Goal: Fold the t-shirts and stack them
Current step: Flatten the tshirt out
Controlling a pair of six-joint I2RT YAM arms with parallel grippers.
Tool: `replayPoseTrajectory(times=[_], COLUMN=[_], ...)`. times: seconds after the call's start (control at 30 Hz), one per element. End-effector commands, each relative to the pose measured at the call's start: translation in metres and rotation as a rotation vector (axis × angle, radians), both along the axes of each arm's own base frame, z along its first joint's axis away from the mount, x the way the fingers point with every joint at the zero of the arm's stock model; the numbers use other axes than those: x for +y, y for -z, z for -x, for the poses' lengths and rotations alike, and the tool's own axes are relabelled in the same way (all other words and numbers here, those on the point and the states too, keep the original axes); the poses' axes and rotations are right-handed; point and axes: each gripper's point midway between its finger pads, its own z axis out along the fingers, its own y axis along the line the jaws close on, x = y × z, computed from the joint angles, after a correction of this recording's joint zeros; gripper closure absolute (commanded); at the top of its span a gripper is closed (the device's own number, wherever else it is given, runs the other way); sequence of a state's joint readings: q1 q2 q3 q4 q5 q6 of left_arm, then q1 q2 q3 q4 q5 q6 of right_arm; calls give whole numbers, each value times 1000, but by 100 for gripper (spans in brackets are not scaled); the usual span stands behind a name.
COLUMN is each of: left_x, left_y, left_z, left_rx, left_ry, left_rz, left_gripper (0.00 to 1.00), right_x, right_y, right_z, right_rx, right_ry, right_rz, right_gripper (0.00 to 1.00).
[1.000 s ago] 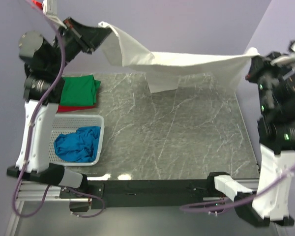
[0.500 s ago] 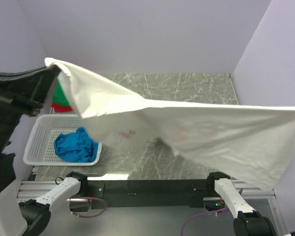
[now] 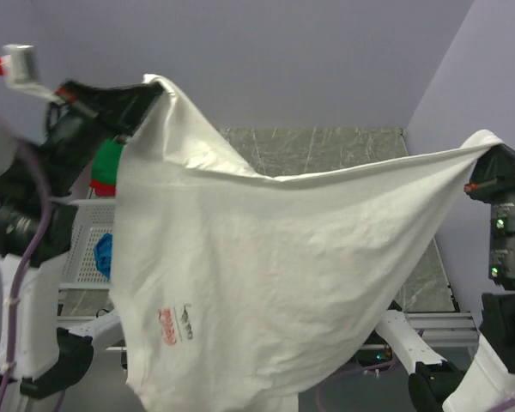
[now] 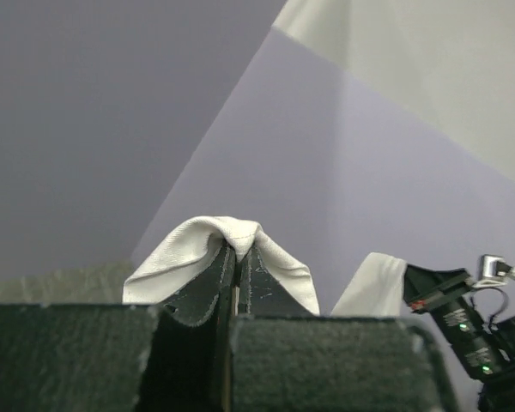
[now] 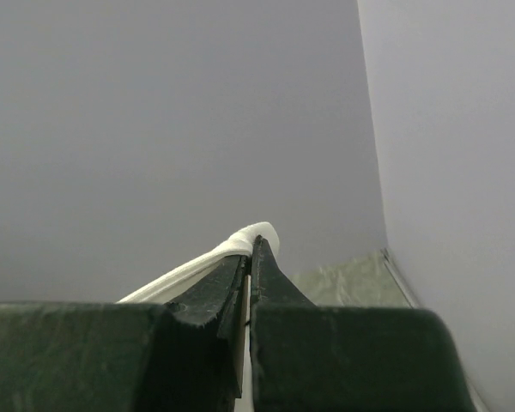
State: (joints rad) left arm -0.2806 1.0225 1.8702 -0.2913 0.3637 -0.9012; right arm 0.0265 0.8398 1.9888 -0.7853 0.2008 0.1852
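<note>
A large white t-shirt [image 3: 275,275] with a small red print near its lower left hangs spread in the air, high above the table and close to the top camera. My left gripper [image 3: 150,86] is shut on its upper left corner [image 4: 232,236]. My right gripper [image 3: 489,144] is shut on its upper right corner [image 5: 256,236]. The cloth sags between the two grippers and drapes down over the near edge. A folded green shirt [image 3: 110,163] over a red one [image 3: 101,187] peeks out at the left. A sliver of the blue shirt [image 3: 103,256] shows in the basket.
The white lattice basket [image 3: 84,245] stands at the left, mostly hidden by my left arm and the cloth. The grey marble table [image 3: 326,150] shows at the back and along the right edge. Purple walls close in behind and on the right.
Both grippers swung the white shirt from high at the back of the table toward the near edge. It now hangs spread, covering most of the table and the basket.
</note>
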Motion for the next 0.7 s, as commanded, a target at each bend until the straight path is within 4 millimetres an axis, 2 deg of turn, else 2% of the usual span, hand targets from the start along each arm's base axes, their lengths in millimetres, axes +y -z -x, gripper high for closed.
replayPoseTrajectory(times=[0.0, 0.13, 0.17, 0.2, 0.23, 0.27, 0.3, 0.33, 0.37, 0.4, 0.43, 0.47, 0.5, 0.53, 0.57, 0.6, 0.63, 0.67], left_x=[-24, -32, -37, -40, -42, -48, -50, -50, -55, -54, -48, -48, -45, -40, -37, -39, -39, -49], left_y=[69, 134, 158, 176, 192, 229, 248, 267, 312, 314, 325, 365, 347, 350, 383, 359, 361, 380], left_z=[-86, -142, -164, -177, -191, -218, -232, -247, -274, -289, -306, -333, -347, -363, -387, -402, -415, -428], left_rx=[195, 313, 351, 387, 417, 499, 531, 571, 664, 678, 715, 801, 795, 810, 883, 834, 830, 857], left_ry=[-22, -76, -84, -87, -93, -93, -98, -118, -123, -145, -195, -225, -263, -296, -331, -342, -342, -302], left_rz=[-120, -240, -289, -319, -347, -392, -423, -445, -489, -501, -514, -549, -531, -520, -512, -463, -432, -400], left_gripper=[99, 99, 99, 99, 100, 99, 99, 99, 99, 99, 99, 100, 100, 100, 100, 97, 83, 42], right_x=[-8, -10, -9, -8, -6, -4, -4, -2, 0, 3, 8, 13, 17, 19, 20, 21, 21, 18], right_y=[14, 71, 94, 109, 116, 130, 167, 175, 198, 225, 236, 234, 263, 267, 259, 291, 301, 293], right_z=[-33, -84, -105, -121, -136, -150, -178, -195, -211, -238, -254, -271, -299, -314, -329, -354, -366, -377], right_rx=[45, 211, 262, 299, 300, 327, 417, 414, 459, 529, 551, 537, 604, 607, 592, 664, 693, 696], right_ry=[49, 70, 67, 63, 57, 49, 45, 41, 27, 12, -10, -41, -57, -65, -68, -66, -67, -47], right_rz=[0, 38, 43, 54, 60, 66, 80, 84, 89, 94, 94, 91, 79, 73, 67, 53, 47, 37], right_gripper=[100, 100, 100, 100, 100, 100, 100, 100, 100, 100, 100, 100, 100, 100, 100, 100, 96, 85])
